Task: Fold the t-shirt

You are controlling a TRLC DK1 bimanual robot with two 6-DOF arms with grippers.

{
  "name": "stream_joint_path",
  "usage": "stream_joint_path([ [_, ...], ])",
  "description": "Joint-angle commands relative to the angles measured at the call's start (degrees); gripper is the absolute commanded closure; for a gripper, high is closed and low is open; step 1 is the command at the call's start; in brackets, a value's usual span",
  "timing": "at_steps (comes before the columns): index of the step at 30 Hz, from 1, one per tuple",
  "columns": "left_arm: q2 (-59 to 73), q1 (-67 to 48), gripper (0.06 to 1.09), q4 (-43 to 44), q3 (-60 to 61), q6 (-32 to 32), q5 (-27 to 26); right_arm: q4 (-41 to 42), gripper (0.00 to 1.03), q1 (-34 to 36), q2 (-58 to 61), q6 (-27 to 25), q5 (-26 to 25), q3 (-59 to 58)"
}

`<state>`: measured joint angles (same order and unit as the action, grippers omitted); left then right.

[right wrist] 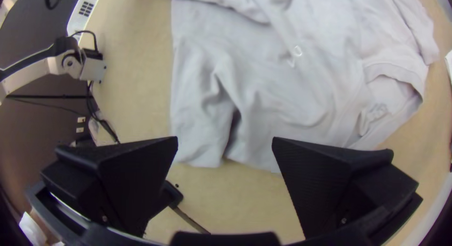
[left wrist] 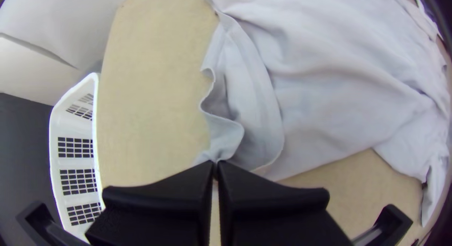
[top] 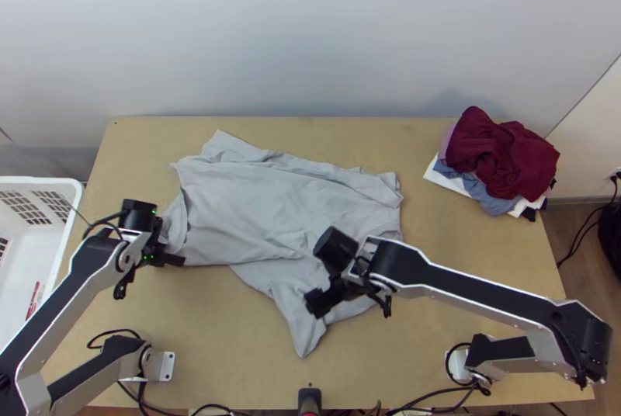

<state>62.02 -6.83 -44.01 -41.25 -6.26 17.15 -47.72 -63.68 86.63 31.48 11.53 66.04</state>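
Left gripper (left wrist: 216, 163): clenched on a corner of the t-shirt (top: 256, 199), which lies rumpled across the table (top: 481, 237), its long axis running rightward from these jaws. Right gripper (right wrist: 225, 140): released, jaws apart over the near-side flap (top: 289, 303), probably a sleeve, and the nearer of the two to it. The right wrist view adds the collar (right wrist: 393, 73).

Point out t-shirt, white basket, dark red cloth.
T-shirt (top: 252, 202): top view, middle of its body.
White basket (left wrist: 73, 163): left wrist view, side wall.
Dark red cloth (top: 506, 156): top view, its middle.
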Motion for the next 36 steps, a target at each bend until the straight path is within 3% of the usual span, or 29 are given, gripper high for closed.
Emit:
stream_joint_path([
  [1,-2.1,2.7,1.04,-1.1,-0.6,-0.2,-0.1,-1.7,0.10,-5.0,2.8,-1.1,3.1,0.1],
  [12,-1.9,3.4,1.04,-1.3,-1.9,-0.1,-0.1,-1.6,0.10,-6.9,11.9,-3.2,3.1,0.8],
  [17,-1.9,3.8,1.04,-1.0,-1.7,0.2,-0.1,-0.4,0.24,-7.3,12.9,-3.6,3.1,0.8],
  [23,-1.8,4.4,1.04,-0.6,-1.4,-0.2,-0.1,-0.4,0.25,-9.0,13.3,-3.6,3.1,2.3],
  [26,-1.6,4.8,1.04,-0.6,-1.5,-0.4,-0.1,-0.1,0.54,-9.1,13.4,-4.0,3.0,3.2],
  [29,-1.1,5.5,1.04,-0.5,-1.5,-1.1,-0.1,-0.1,0.59,-9.3,13.5,-4.9,2.9,3.3],
  [33,-0.8,6.0,1.04,0.3,-1.7,-1.4,-0.1,1.2,1.00,-9.5,14.1,-7.3,2.4,4.3],
  [36,-0.7,6.2,1.04,1.3,-2.4,-1.1,-0.1,0.6,1.00,-9.4,14.4,-8.4,0.2,5.1],
])
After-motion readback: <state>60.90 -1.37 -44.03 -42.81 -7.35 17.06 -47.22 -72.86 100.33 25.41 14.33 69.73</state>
